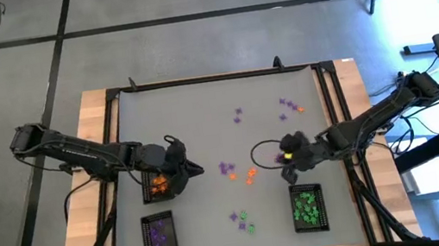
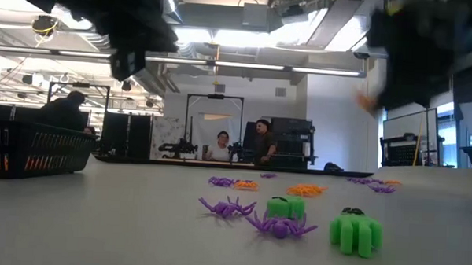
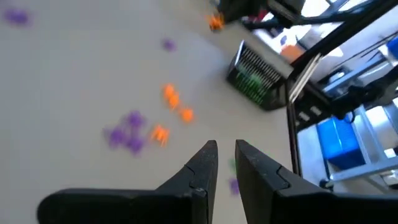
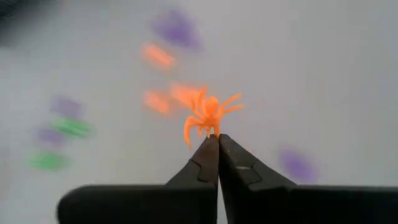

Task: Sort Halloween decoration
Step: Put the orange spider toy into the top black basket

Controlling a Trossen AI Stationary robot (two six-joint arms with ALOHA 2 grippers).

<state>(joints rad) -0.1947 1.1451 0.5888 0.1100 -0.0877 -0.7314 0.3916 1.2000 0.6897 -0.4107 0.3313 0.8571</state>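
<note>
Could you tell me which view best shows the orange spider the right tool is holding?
The right wrist view: the orange spider sits sharp, pinched at the right tool tip. The low view shows an orange blur; no other view shows it as clearly.

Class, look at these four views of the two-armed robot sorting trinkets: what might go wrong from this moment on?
1. The right pincer holds the orange spider only by its edge at the very fingertips, so it may slip out in transit.
2. The tray with orange pieces lies under the left pincer, so the arms might get in each other's way at drop-off.
3. The green tray sits closest; a misplaced drop would mix colours.
</note>
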